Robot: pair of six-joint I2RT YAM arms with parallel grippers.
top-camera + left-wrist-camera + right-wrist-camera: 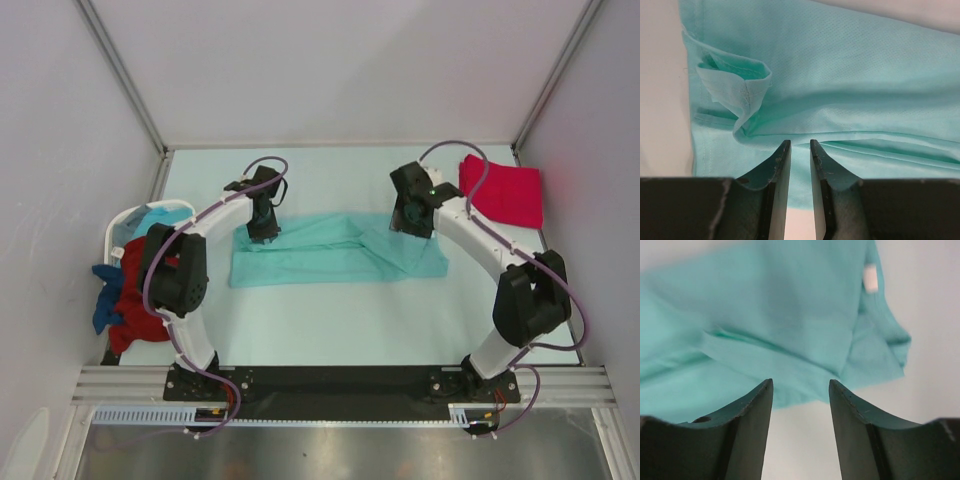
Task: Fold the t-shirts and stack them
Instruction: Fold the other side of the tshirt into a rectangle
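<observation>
A: Near edge first. What's at 9 o'clock?
B: White laundry basket (118,228) on the table's (330,335) left rim, about 9. Dark red t-shirt (135,300) and blue t-shirt (103,305) spill over its near side. Light blue t-shirt (155,218) sits inside at the far end.
A: Worked item?
B: Light teal t-shirt (330,255), flat at table centre, folded into a long band running 9 to 3.
A: Left gripper?
B: Left gripper (799,143) is at the band's 11 o'clock edge. Jaws nearly together with a thin gap and nothing in it; cloth and bare table show through. Can't tell if the tips touch the cloth. A sleeve (740,87) lies curled just beyond the tips, at 11 in the wrist view.
A: Right?
B: Right gripper (800,382) is over the band's right end, about 1 o'clock on the shirt. Jaws wide apart, empty. Wrist view is blurred: cloth beyond the tips, small white label (870,278) at 1.
A: Farther out?
B: Bright pinkish-red t-shirt (505,192), folded, at the table's 2 o'clock corner, well apart from the teal one.
</observation>
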